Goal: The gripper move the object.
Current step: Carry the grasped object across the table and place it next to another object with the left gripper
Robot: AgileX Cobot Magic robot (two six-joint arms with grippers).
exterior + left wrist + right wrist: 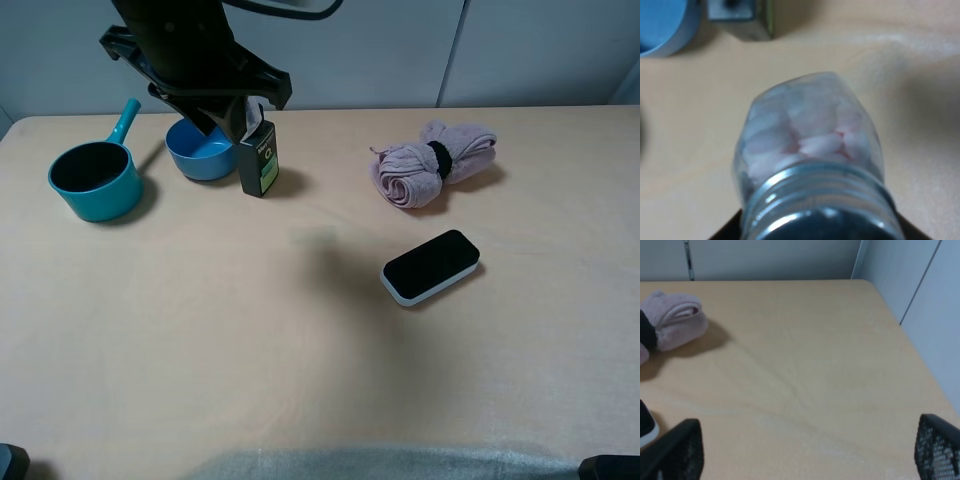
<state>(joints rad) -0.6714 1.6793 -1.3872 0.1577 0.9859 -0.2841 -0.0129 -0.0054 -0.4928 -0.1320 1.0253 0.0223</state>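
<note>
Your left gripper (222, 115) holds the jar (810, 150) in the air close to the pump bottle (258, 158).

The left arm reaches in from the top of the head view and hangs in front of the pump bottle, its black wrist hiding the bottle's top. In the left wrist view the jar's silver cap sits nearest the camera, dark finger parts show on both sides of the cap, and the glass body with pale pink contents points toward the bottle. The blue bowl (200, 152) stands just left of the bottle, and the teal pan (95, 180) stands further left. Your right gripper (805, 452) is spread wide, its 2 fingers (675, 450) holding nothing, well to the bottle's right past the pink towel roll (432, 163).
</note>
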